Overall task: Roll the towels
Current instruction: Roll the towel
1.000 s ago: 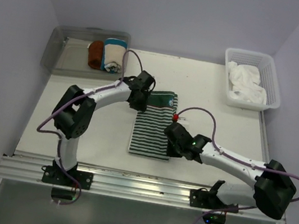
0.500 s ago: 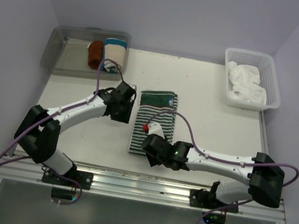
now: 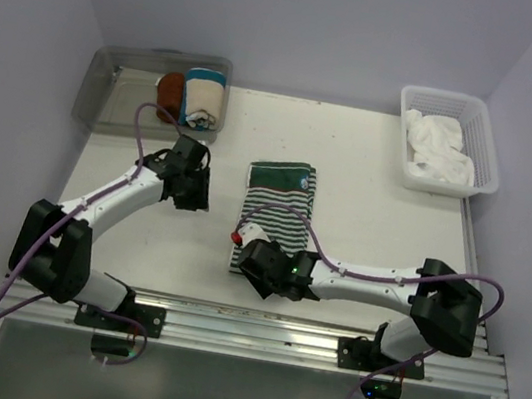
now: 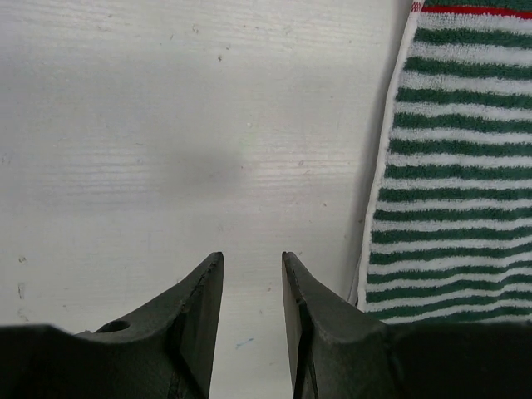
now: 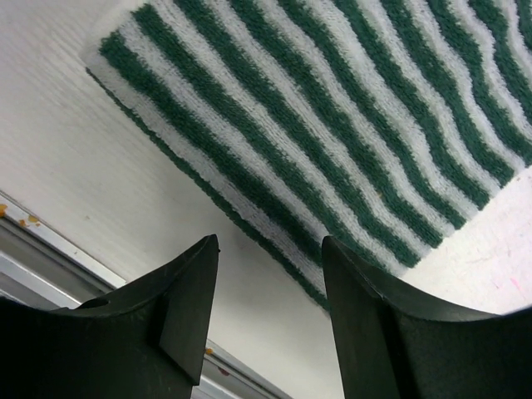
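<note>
Both empty: left claw (image 4: 252, 259) slightly parted, right claw (image 5: 270, 245) wider, partly hiding striped towel (image 3: 279, 212).

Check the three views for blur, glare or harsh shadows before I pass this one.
Top external: even, diffuse light with only faint shadows; the green-and-white striped cloth towel reads crisp. Left wrist: sharp, with one soft grey shadow patch on the white table and no glare. Right wrist: the towel's stripes and pile are in sharp focus, no motion blur, though the near foreground is dark.
</note>
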### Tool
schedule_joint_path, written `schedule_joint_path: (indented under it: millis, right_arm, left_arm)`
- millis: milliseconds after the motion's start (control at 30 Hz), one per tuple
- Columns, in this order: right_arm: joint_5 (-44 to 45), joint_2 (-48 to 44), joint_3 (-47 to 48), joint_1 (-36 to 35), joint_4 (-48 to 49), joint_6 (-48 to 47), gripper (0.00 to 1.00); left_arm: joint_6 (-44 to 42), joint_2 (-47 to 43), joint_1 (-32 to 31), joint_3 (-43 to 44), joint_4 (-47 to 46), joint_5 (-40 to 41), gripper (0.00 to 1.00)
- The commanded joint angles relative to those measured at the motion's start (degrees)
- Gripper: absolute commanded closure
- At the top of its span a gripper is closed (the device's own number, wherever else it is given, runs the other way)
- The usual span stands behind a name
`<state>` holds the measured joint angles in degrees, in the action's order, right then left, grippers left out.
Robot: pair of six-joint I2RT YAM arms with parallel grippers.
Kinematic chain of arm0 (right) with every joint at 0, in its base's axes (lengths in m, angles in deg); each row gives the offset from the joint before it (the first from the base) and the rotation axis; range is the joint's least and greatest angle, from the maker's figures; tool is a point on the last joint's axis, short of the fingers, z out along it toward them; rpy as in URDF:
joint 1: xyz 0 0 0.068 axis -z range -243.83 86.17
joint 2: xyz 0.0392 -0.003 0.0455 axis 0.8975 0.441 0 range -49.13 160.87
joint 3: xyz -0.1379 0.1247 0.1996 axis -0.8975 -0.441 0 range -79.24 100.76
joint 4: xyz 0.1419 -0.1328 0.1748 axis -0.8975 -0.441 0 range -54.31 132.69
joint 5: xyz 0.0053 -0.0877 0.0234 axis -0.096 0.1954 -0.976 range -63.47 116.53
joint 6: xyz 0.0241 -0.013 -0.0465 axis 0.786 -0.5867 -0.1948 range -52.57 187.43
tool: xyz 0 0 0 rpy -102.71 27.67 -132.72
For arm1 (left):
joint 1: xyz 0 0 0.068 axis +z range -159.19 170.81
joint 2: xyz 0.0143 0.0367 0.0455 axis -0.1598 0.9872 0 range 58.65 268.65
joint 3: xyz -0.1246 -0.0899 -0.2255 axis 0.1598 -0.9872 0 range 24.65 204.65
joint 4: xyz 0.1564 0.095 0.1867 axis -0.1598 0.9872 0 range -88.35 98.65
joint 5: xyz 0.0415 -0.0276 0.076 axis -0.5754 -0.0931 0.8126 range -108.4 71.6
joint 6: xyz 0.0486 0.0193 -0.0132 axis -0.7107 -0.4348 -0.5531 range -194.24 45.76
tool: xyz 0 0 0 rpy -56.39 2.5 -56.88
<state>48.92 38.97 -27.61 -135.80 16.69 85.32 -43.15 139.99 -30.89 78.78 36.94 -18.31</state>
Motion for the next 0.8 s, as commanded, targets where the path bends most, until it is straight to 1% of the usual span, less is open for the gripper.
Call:
schedule_joint_path:
  millis: [0,67,233,300,433,467,533,567,633,667,767]
  right_arm:
    - [-2.09,0.23,-0.57,-0.19,3.67,-1.81,0.43]
    - [-1.83,0.76,-1.45,-0.28,4.02,-1.1,0.45]
    - [2.65,3.57,-3.38,-0.19,5.69,1.44,0.5]
    - [2.83,4.62,-3.65,-0.2,6.13,2.32,0.53]
    - [2.39,4.81,-3.91,-0.28,7.01,2.85,0.66]
    - [2.83,4.63,-3.83,-0.28,6.75,2.85,0.73]
    - [3.01,3.93,-3.12,-0.28,6.05,2.51,0.8]
    - [2.66,2.8,-2.51,-0.28,5.7,2.15,0.86]
    - [1.96,1.56,-1.89,-0.28,4.47,1.45,0.94]
    - [1.69,0.16,-1.46,-0.28,4.12,1.01,0.99]
    - [1.16,-1.51,-0.66,-0.19,2.89,-0.13,1.0]
  left_arm:
    - [1.34,-1.45,0.42,0.98,-1.45,-2.21,0.62]
    - [1.6,-1.36,0.51,1.33,-1.71,-2.73,0.62]
    - [1.96,-1.01,0.42,0.54,-3.82,-6.86,0.61]
    - [2.13,-0.66,0.42,-0.07,-4.61,-8.26,0.61]
    - [2.22,-0.39,0.42,-0.87,-5.4,-9.15,0.61]
    - [2.22,-0.48,0.42,-1.04,-5.41,-9.15,0.61]
    - [2.22,-0.74,0.42,-1.13,-5.4,-9.15,0.61]
    - [2.13,-0.92,0.42,-1.22,-5.49,-9.24,0.61]
    - [1.69,-1.53,0.42,-1.13,-5.41,-9.41,0.61]
    - [1.52,-1.8,0.42,-1.22,-5.75,-9.68,0.61]
    - [0.29,-3.46,0.34,-2.35,-6.89,-10.47,0.61]
